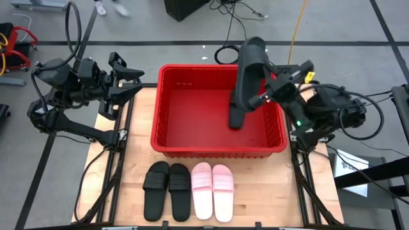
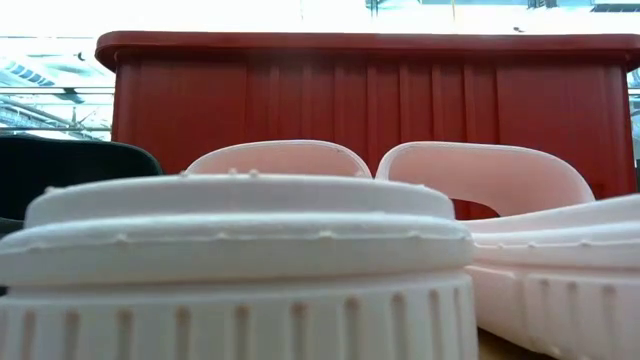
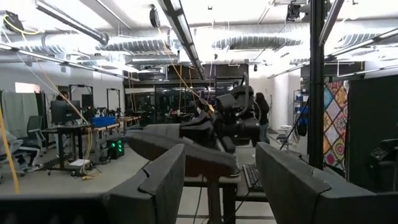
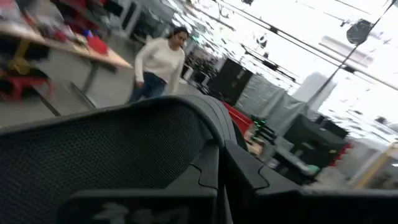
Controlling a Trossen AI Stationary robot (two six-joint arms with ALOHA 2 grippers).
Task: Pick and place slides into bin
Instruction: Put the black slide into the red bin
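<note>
A black slide (image 1: 246, 80) is pinched by the right gripper (image 1: 263, 96), held over the bin (image 1: 167, 137), long axis running front to back. The left gripper (image 1: 131, 83) is parked spread beside the bin.

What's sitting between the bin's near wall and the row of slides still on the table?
Nothing: the high view shows only a bare strip of wooden table between the red bin and the slides.

bin (image 2: 360, 100) base hidden behind pink slides (image 2: 240, 260)
</note>
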